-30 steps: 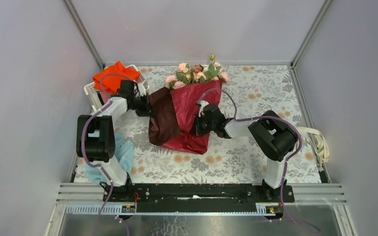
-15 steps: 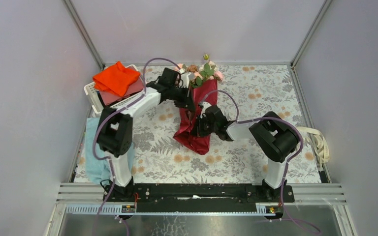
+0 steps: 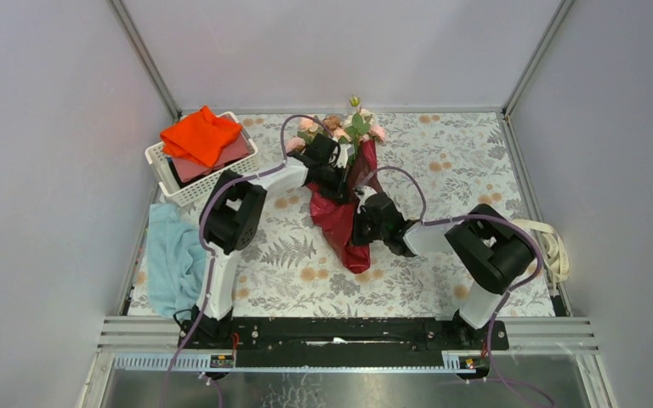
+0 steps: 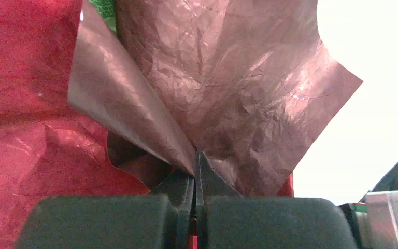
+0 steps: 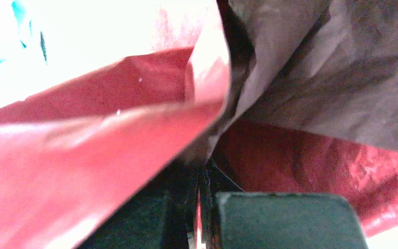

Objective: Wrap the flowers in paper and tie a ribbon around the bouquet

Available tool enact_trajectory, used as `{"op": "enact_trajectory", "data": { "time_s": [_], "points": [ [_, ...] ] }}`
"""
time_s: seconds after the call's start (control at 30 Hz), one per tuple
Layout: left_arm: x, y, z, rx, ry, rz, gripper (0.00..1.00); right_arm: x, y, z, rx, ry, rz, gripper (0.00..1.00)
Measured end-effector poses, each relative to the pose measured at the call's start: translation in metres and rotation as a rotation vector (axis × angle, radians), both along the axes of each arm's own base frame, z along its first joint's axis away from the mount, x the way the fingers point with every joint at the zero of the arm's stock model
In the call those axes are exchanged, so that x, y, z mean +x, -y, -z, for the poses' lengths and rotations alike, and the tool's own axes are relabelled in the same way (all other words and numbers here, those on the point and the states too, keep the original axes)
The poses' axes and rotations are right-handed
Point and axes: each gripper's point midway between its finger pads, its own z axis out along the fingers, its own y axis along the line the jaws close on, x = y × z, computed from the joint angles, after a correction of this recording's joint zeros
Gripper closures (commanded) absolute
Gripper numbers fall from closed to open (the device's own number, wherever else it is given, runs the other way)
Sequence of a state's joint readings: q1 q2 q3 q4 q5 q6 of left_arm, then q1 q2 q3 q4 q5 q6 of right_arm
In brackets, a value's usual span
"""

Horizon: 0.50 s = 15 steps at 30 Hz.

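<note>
While left claw (image 4: 196,158) and right claw (image 5: 201,166) clamp paper (image 3: 340,229), basket (image 3: 189,194) with orange cloth (image 3: 202,136) left, ribbon (image 3: 553,246) far right.

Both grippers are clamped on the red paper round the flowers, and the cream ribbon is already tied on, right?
No: the top view shows the ribbon lying untied at far right. The left gripper and right gripper are clamped on the paper round the flowers.

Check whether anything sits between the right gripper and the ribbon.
Nothing loose lies between them. The ribbon sits at the right edge, behind the right arm's own elbow, so reaching it means folding back. The right gripper is shut on the paper, so it isn't free.
</note>
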<state>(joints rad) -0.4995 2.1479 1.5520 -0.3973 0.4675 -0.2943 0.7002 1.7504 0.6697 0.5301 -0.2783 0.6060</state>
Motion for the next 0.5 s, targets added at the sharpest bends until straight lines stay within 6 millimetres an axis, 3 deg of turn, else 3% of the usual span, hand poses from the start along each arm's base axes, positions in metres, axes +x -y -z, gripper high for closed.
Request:
{"op": "enact_trajectory", "data": {
  "time_s": [0.2, 0.5],
  "points": [
    [0.0, -0.008, 0.01, 0.059, 0.063, 0.014, 1.0, -0.006, 0.011, -0.011, -0.045, -0.04, 0.008, 0.91],
    [-0.001, -0.018, 0.014, 0.066, 0.107, 0.015, 1.0, 0.024, 0.046, -0.019, -0.097, -0.06, 0.056, 0.92]
  ]
}}
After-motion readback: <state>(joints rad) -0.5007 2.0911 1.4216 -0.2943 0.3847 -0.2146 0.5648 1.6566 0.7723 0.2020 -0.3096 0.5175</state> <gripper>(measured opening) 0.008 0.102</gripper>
